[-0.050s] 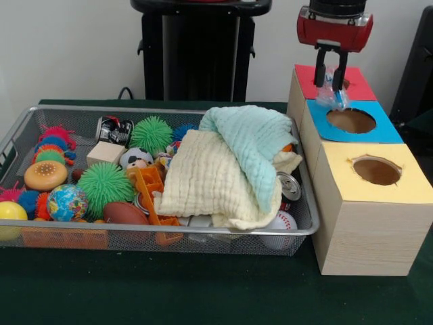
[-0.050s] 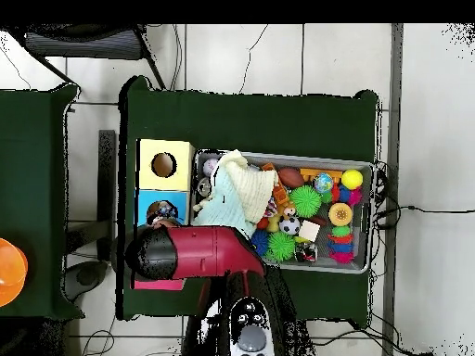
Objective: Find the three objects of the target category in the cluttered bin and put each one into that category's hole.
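Observation:
My gripper point(image 1: 333, 87) hangs at the far right, above the boundary between the red-topped box point(image 1: 360, 85) and the blue-topped box point(image 1: 387, 126). Its two dark fingers are shut on a crumpled clear plastic piece point(image 1: 335, 98), which dangles just behind the blue box's round hole point(image 1: 351, 120). A yellow-topped box point(image 1: 406, 183) with its own hole stands nearest the camera. In the overhead view the red arm point(image 2: 190, 252) covers the red box, and the gripper point(image 2: 164, 215) shows over the blue box point(image 2: 146, 199).
The wire bin point(image 1: 169, 232) holds a mint cloth point(image 1: 254, 135) over a cream cloth point(image 1: 203, 179). Around them lie cans point(image 1: 291, 186), a baseball point(image 1: 281, 223), a football point(image 1: 125, 213), green spiky balls point(image 1: 105, 184), a globe ball point(image 1: 66, 202) and a wooden block point(image 1: 105, 154).

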You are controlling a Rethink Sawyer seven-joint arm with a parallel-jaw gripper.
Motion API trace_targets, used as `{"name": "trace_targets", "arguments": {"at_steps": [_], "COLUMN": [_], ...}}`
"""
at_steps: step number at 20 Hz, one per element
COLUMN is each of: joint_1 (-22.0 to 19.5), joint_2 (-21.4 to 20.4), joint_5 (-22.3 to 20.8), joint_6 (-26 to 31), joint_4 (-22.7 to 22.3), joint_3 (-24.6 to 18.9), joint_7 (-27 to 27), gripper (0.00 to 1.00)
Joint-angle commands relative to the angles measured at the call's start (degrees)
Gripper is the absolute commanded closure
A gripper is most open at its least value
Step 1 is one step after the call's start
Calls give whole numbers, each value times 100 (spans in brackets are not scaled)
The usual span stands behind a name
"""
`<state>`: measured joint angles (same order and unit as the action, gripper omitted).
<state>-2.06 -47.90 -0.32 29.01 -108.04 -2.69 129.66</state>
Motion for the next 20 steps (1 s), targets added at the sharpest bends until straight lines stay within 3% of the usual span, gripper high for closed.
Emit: {"name": "trace_targets", "arguments": {"at_steps": [1, 11, 20], "joint_1": [269, 556, 407], "joint_2": [255, 91, 428], "joint_5": [425, 848, 1072], "joint_6": [-285, 98, -212], "joint_4": [216, 383, 635], "joint_3": [394, 684, 586], "joint_7": [1640, 1462, 1097], "gripper": [100, 100, 100]}}
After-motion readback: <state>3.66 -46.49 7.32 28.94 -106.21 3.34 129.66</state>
